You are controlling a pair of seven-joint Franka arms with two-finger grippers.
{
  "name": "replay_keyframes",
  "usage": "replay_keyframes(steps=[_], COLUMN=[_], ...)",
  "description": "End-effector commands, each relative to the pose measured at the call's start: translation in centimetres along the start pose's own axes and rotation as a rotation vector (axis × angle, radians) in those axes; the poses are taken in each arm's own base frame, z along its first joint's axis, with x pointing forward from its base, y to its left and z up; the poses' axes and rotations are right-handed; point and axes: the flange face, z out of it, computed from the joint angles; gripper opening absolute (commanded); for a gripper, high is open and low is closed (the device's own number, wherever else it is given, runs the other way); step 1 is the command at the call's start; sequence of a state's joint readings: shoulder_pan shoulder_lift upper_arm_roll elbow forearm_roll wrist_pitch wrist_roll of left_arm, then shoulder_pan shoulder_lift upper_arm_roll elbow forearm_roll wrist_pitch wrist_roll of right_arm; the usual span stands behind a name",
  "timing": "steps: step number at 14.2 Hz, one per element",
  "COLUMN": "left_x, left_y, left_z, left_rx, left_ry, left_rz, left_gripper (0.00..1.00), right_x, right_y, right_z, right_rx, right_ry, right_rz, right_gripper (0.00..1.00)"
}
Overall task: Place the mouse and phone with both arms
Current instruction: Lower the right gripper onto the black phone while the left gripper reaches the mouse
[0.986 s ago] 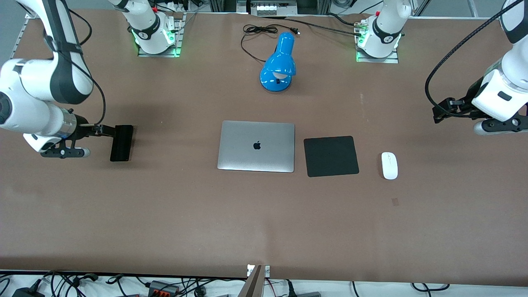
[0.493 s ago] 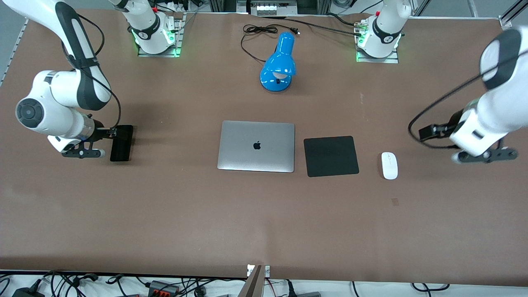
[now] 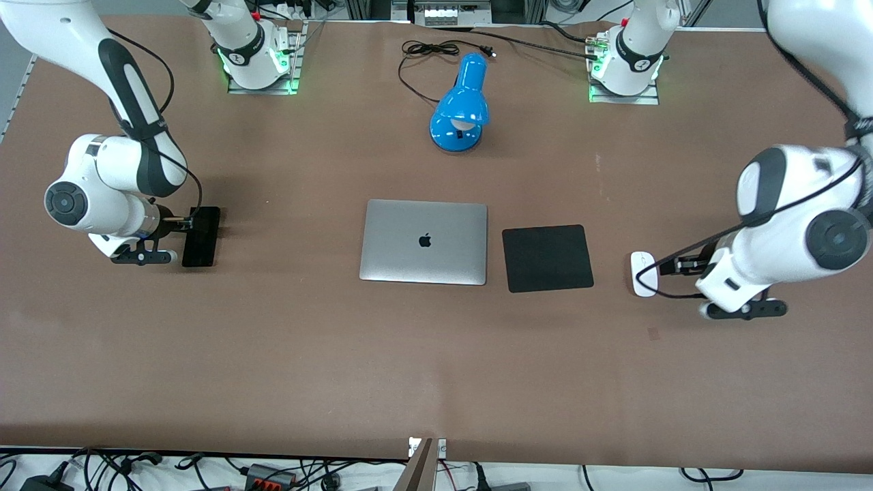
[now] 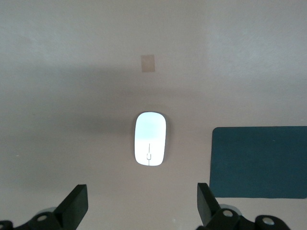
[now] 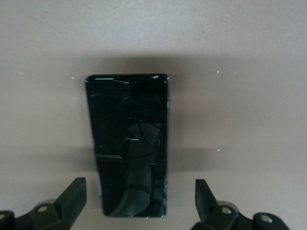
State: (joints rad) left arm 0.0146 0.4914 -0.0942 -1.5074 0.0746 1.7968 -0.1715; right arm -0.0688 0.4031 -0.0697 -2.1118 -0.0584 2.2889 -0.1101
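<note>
I am in the reach-to-grasp step on both sides, with nothing picked up yet. My left gripper (image 4: 139, 203) hangs spread wide and empty over the brown surface (image 3: 423, 361) just beside the white mouse (image 3: 644, 273), which lies flat near the left arm's end, beside the black mouse pad (image 3: 548, 258) but apart from it. My right gripper (image 5: 139, 201) is likewise wide open and empty, over the black phone (image 3: 200, 236), which lies flat near the right arm's end, well apart from the closed silver laptop (image 3: 423, 241). Next, I judge, each gripper needs to centre over its object, drop until the fingers straddle the narrow sides, then close; the phone is thin and glossy, so a low, square grip matters. There is bare surface all round both objects, and wide open room toward the edge nearest the front camera. The blue desk lamp (image 3: 461, 103) and its cord sit well clear, toward the bases' edge.
</note>
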Motion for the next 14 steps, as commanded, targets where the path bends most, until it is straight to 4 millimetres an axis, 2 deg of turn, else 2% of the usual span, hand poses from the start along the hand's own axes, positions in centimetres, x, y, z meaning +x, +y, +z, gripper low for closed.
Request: replay_keyframes(steps=[1, 3, 4, 6, 7, 9, 12, 14], left_x=[1.5, 1.8, 1.9, 2.1, 2.4, 2.4, 2.4, 2.5], left_y=[0.0, 0.8, 0.5, 0.4, 0.1, -0.4, -0.3, 0.6], left_z=[2.8, 3.8, 5.0, 6.1, 7.8, 9.7, 11.1, 11.9], left_rx=[-0.011, -0.015, -0.014, -0.01, -0.011, -0.018, -0.022, -0.021], left_ry=[-0.036, -0.026, -0.042, -0.059, -0.08, -0.081, -0.088, -0.087], left_rz=[0.016, 0.034, 0.036, 0.036, 0.036, 0.076, 0.08, 0.086], left_gripper=[1.0, 1.0, 1.0, 1.0, 1.0, 1.0, 1.0, 1.0], right_x=[0.3, 0.8, 1.3, 1.7, 1.7, 1.7, 1.9, 2.0], right_y=[-0.5, -0.7, -0.8, -1.0, -1.2, -1.5, -1.4, -1.4], right_z=[-0.1, 0.7, 1.4, 2.2, 2.2, 2.5, 3.0, 3.5], right_rx=[-0.006, -0.001, -0.002, -0.004, -0.004, -0.004, 0.0, 0.0], right_ry=[0.008, 0.01, 0.013, 0.023, 0.023, 0.019, 0.017, 0.011], right_rz=[-0.027, -0.02, -0.022, -0.029, -0.032, -0.032, -0.025, -0.027], right_gripper=[1.0, 1.0, 1.0, 1.0, 1.0, 1.0, 1.0, 1.0])
